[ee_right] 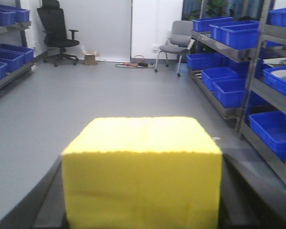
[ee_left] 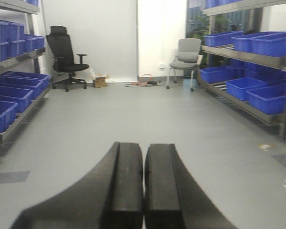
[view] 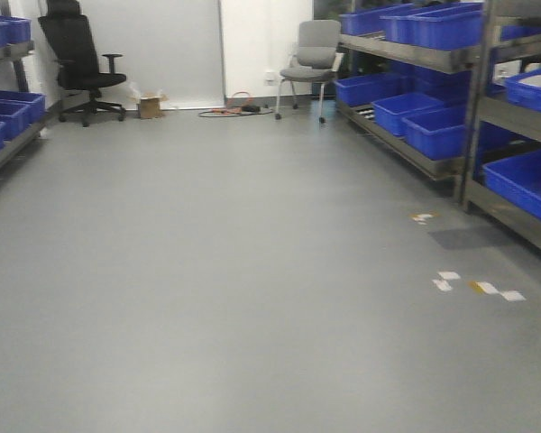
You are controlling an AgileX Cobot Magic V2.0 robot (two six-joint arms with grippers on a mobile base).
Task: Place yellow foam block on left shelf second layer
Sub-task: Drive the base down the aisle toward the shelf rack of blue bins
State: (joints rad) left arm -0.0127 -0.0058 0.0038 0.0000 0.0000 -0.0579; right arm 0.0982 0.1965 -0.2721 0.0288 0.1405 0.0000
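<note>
The yellow foam block [ee_right: 142, 167] fills the lower middle of the right wrist view, held between the dark fingers [ee_right: 248, 191] of my right gripper [ee_right: 142, 143], which is shut on it above the grey floor. In the left wrist view my left gripper [ee_left: 144, 148] is shut, its two black pads [ee_left: 126, 181] pressed together with nothing between them. The left shelf [ee_left: 19, 55] stands along the left wall with blue bins on its layers. Neither gripper shows in the front view.
Metal shelves [view: 433, 59] with blue bins [view: 433, 131] line the right side. A black office chair [view: 81, 59], a small cardboard box [view: 150, 105], cables [view: 239, 108] and a grey chair [view: 314, 59] stand at the far wall. Tape marks [view: 478, 287] dot the floor.
</note>
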